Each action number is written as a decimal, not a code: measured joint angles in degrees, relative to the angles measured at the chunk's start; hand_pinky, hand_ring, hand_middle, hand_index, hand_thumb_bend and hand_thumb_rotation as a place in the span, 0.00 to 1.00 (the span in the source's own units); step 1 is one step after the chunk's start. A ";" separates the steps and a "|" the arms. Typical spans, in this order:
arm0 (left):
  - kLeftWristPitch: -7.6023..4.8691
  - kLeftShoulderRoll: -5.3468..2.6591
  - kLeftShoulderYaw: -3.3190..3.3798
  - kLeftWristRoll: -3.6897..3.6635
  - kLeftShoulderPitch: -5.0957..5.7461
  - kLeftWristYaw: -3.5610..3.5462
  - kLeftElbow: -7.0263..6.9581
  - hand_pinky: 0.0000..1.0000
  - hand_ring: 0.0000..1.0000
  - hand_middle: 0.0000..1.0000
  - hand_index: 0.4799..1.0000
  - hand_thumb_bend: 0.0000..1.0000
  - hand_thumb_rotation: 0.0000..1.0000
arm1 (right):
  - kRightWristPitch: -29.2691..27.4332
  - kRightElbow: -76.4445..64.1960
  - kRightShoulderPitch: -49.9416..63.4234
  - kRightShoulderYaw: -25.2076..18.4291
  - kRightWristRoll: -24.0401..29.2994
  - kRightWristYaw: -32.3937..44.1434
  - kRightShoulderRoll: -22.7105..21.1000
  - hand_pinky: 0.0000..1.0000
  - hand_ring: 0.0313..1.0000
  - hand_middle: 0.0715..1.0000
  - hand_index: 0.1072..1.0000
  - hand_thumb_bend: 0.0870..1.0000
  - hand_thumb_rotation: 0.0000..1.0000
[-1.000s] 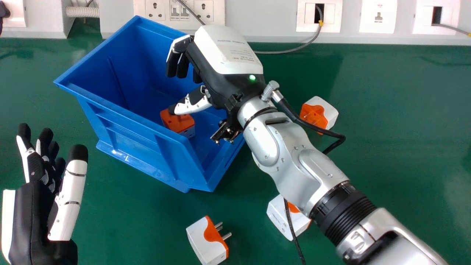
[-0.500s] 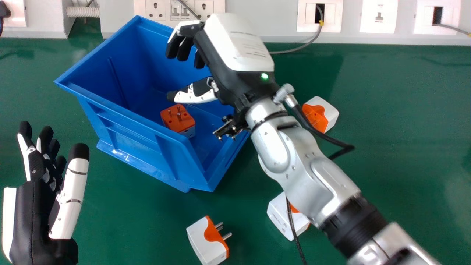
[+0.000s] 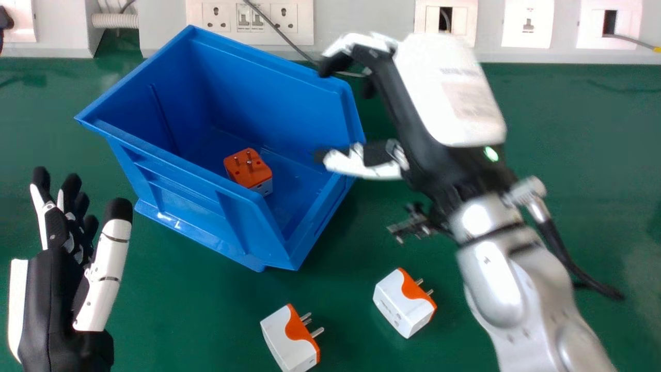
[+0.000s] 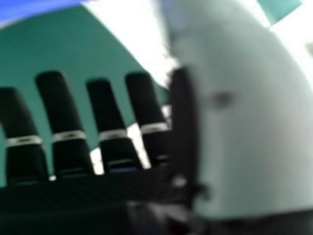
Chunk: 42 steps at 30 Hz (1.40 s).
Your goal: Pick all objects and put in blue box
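- Holding the right hand (image 3: 449, 88) open and tilted, to the right of the blue box (image 3: 206, 199), pointing the thumb tip toward its right side and overlapping it in the head view.
- Extending the fingers (image 4: 101, 105) nearly straight in the right hand view, gripping nothing between them and the thumb (image 4: 249, 127).
- Resting the left hand's open, loosely spread fingers to the left of the box, presenting the left hand (image 3: 51, 299) palm inward.
- Containing one orange-and-white plug adapter (image 3: 250, 173) on the floor inside the box, turning its pins upward.
- Leaving a second adapter (image 3: 281, 336) on the green surface (image 3: 181, 320), in front of the box and apart from it, aiming its pins rightward.
- Leaving a third adapter (image 3: 400, 307) on the surface too, in front and farther right of the box, also aiming its pins rightward.
- Running wall sockets (image 3: 250, 23) along behind the box.
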 measured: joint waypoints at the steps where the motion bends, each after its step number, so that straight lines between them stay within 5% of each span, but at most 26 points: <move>1: 0.00 -0.02 0.02 -0.06 0.01 -0.03 0.09 1.00 1.00 1.00 1.00 0.54 0.64 | -0.55 -1.15 2.45 -0.44 0.03 0.01 -0.74 0.99 1.00 1.00 1.00 0.85 0.87; 12: 0.21 0.08 0.04 -0.06 0.17 -0.42 0.17 1.00 1.00 1.00 1.00 0.53 0.64 | -6.79 -9.31 23.59 -3.82 2.01 -1.71 -2.45 0.90 1.00 1.00 1.00 0.78 0.72; 20: 1.34 0.09 -0.05 -0.50 0.68 -0.79 -1.26 1.00 1.00 1.00 1.00 0.52 0.66 | -7.60 -7.81 37.10 -2.24 -3.01 -6.07 -1.93 0.87 0.99 1.00 0.97 0.73 0.65; 25: 2.44 0.10 0.03 -0.48 0.85 -0.56 -2.36 1.00 1.00 1.00 1.00 0.52 0.64 | -7.82 -4.07 38.41 -1.30 -5.47 -8.13 -1.72 0.84 0.96 0.99 0.93 0.72 0.62; 39: 3.74 0.66 0.63 -0.62 0.16 -0.73 -2.70 1.00 1.00 1.00 1.00 0.50 0.61 | -5.40 8.93 33.77 0.14 -8.80 -11.50 0.00 0.82 0.93 0.97 0.91 0.69 0.58; 42: 3.90 0.78 0.80 -1.18 0.00 -1.14 -2.85 1.00 1.00 1.00 1.00 0.53 0.61 | -4.63 11.19 32.00 0.55 -8.94 -12.07 0.40 0.79 0.91 0.95 0.89 0.70 0.58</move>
